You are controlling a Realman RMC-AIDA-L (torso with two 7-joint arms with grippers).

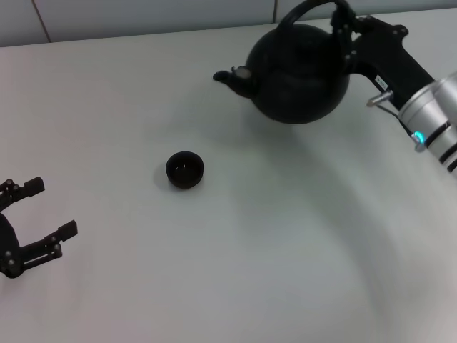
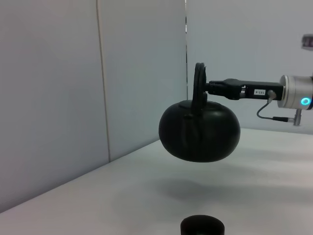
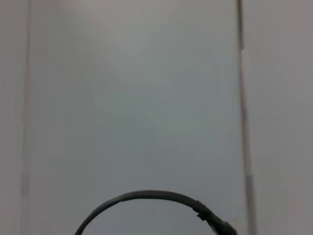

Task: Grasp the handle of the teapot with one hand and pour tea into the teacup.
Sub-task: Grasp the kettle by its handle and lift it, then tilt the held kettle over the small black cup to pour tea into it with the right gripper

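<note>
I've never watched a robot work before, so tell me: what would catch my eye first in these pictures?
Most striking is the big black teapot hanging in the air above the far side of the white table, held by its arched handle in the right gripper. Nearer the middle sits a tiny black teacup, off to the spout's side and not yet under it. The left gripper waits open at the table's near left edge.

The plain white bench [image 1: 271,250] carries a small black teacup [image 1: 185,170] sitting upright by itself, left of the middle on the pale surface.
</note>
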